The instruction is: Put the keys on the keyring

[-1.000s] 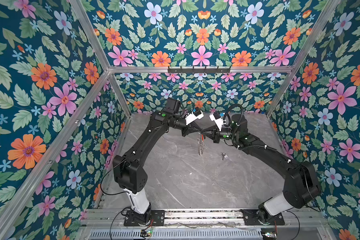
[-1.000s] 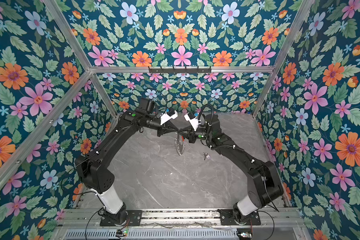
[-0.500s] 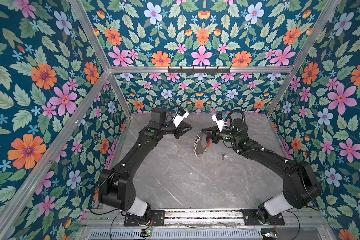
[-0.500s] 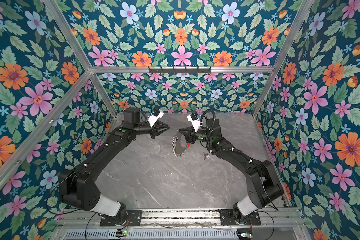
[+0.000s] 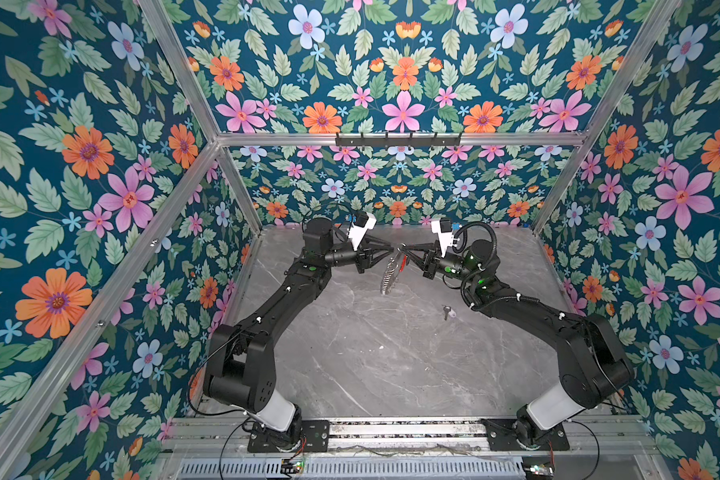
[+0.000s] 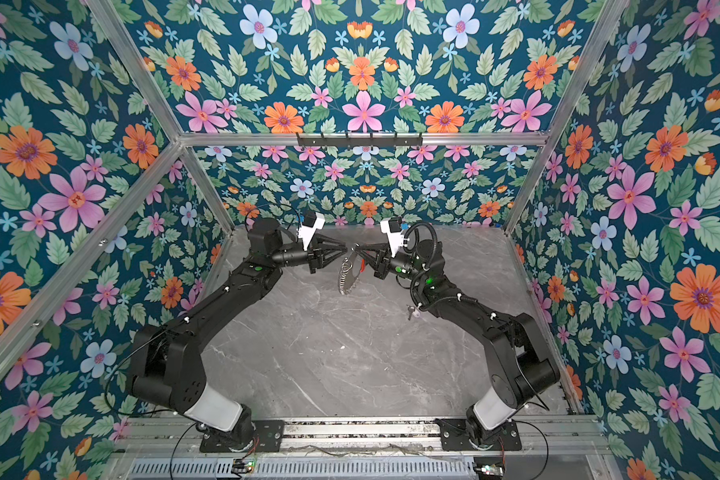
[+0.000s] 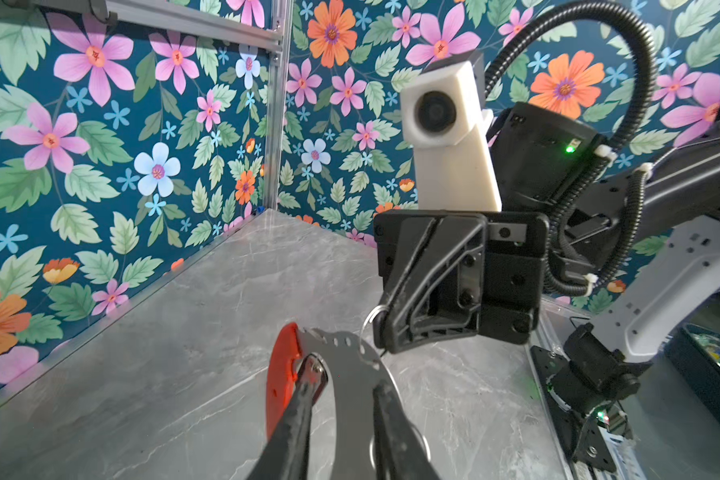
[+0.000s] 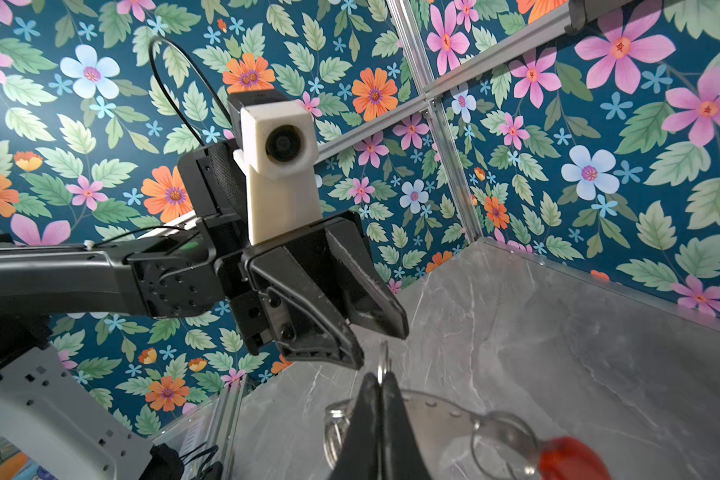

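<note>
The keyring (image 5: 389, 276) hangs above the marble table, a metal band with small silver rings and a red section (image 7: 281, 365). My right gripper (image 8: 381, 380) is shut on one small silver ring at its top, in both top views (image 6: 357, 249). My left gripper (image 7: 346, 376) faces it tip to tip, open, its fingers (image 7: 304, 386) standing either side of the band (image 7: 350, 361). I cannot tell whether they touch it. The keys (image 5: 447, 311), a small silver key with a pale tag, lie on the table below my right forearm (image 6: 411, 309), apart from the ring.
Floral walls close in the grey marble table (image 5: 371, 353) on three sides, with aluminium posts in the corners. A black hook rail (image 5: 398, 139) runs along the rear wall. Both arm bases (image 5: 283, 432) stand at the front rail.
My left gripper let go of the keyring, drew back to the left, then came back to the ring with its jaws open. The right gripper kept its hold, and the ring swung.
</note>
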`<state>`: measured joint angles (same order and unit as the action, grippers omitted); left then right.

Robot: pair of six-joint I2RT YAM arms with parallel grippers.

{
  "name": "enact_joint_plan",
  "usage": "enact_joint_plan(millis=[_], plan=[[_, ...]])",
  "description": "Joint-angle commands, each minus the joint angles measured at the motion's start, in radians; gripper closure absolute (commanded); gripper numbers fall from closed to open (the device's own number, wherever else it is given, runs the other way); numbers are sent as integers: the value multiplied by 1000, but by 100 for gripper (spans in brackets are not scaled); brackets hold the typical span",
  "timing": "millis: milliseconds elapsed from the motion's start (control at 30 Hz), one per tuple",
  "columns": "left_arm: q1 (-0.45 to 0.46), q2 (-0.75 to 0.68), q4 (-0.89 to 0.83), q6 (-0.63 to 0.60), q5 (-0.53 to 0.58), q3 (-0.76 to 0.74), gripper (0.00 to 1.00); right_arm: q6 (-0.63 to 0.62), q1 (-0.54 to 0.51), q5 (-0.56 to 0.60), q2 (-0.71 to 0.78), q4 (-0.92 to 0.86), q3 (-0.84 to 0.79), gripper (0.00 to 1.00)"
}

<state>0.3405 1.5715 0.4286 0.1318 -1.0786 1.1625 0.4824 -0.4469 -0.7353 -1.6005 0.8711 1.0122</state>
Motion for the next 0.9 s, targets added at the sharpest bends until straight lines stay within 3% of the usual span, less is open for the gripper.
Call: enact_joint_plan(millis=[0,700,867], plan=[[6,13,252,170,-78,-31,73,57,-1,-5,-8,129,4,100],[18,56,392,285,-138,-13,74,149,-4,-86,-31,207,26,100],[18,68,441,340,-164,-7,84,163,-3,-95,-34,214,35,100]])
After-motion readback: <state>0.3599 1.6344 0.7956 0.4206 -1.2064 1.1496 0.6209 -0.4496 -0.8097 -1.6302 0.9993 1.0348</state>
